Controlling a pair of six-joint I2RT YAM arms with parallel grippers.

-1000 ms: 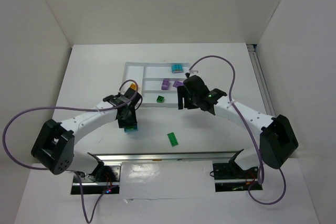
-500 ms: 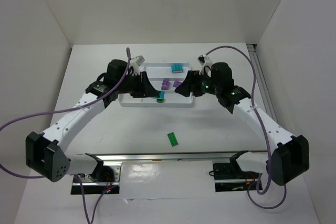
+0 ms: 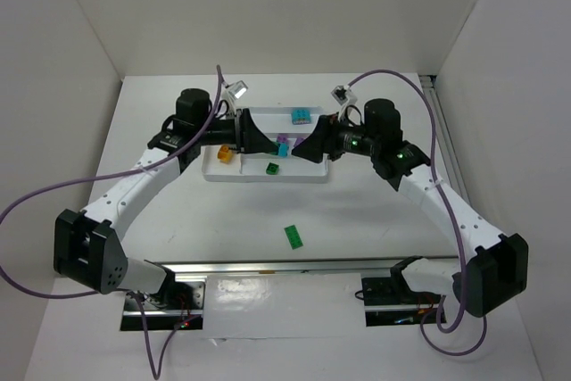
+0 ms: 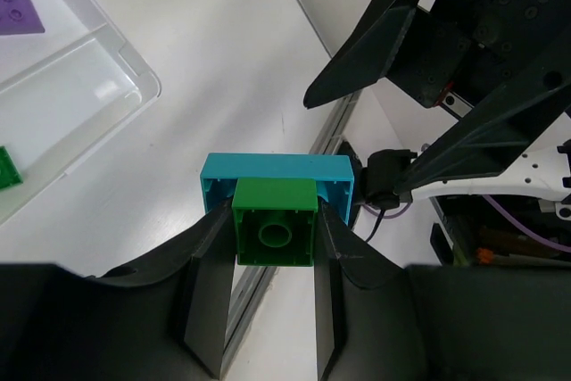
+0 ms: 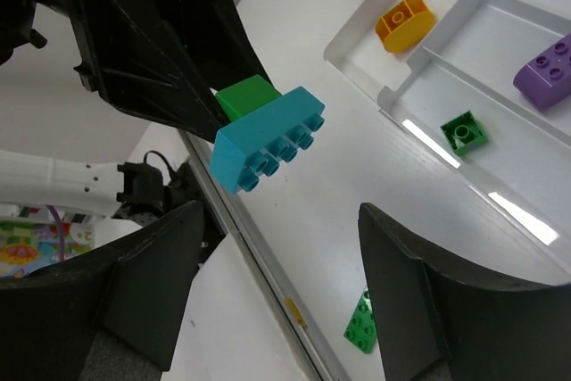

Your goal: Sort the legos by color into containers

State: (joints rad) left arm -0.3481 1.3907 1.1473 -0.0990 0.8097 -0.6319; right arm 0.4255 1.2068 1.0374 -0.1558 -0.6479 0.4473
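White worktop [image 3: 375,220] from above: teal brick [image 3: 285,150] up in the air between both arms, by the tray [image 3: 259,178]. Left wrist: left jaws clenched on a green brick [image 4: 275,232], teal brick stuck onto it. Right wrist: right jaws released, spread wide, facing that pair; orange brick [image 5: 404,22] lying in the tray's end section

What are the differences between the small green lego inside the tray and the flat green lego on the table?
The small green lego is squarish and blocky; the flat green lego is longer and thinner. The small green lego sits in a tray compartment; the flat green lego lies on the table outside it. Both are green, and neither is held.
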